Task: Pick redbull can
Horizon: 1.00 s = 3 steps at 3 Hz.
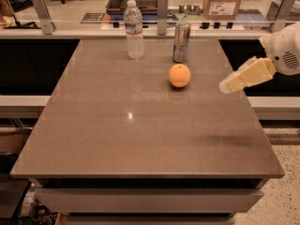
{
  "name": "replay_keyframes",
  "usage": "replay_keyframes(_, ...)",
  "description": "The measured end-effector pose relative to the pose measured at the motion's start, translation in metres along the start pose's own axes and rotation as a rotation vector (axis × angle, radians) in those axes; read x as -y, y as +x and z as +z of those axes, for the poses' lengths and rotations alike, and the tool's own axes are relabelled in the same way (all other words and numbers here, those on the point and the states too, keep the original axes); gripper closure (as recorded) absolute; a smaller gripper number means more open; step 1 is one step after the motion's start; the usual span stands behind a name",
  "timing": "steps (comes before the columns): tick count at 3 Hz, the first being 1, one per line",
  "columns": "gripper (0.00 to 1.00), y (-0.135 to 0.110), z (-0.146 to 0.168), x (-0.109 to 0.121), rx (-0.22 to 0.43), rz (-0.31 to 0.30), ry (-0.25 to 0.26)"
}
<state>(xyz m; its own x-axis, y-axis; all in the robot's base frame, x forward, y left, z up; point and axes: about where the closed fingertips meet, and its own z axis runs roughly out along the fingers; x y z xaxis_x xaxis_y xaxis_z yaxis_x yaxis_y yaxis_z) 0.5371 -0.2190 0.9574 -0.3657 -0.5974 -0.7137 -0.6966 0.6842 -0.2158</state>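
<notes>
High front view, table [140, 139] below, tool [228, 84] right

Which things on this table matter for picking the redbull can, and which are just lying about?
Part of the job:
- redbull can, upright near the far edge of the table
- gripper, at the table's right edge, apart from the can

Just lying about:
- water bottle, left of the can
- orange, in front of the can

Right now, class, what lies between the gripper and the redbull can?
Camera view: only bare table between the right-edge gripper and the redbull can; the orange sits beside that line.
</notes>
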Motion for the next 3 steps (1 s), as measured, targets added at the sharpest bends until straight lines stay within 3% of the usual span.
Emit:
replay_keyframes(1, 0.0, -0.007, 0.025, 0.0, 0.071, 0.107, 0.06)
replay_keyframes(2, 0.0, -0.022, 0.042, 0.006, 0.101, 0.156, 0.181)
replay_keyframes(3, 0.0, -0.042, 0.039, 0.034, 0.157, 0.141, 0.34)
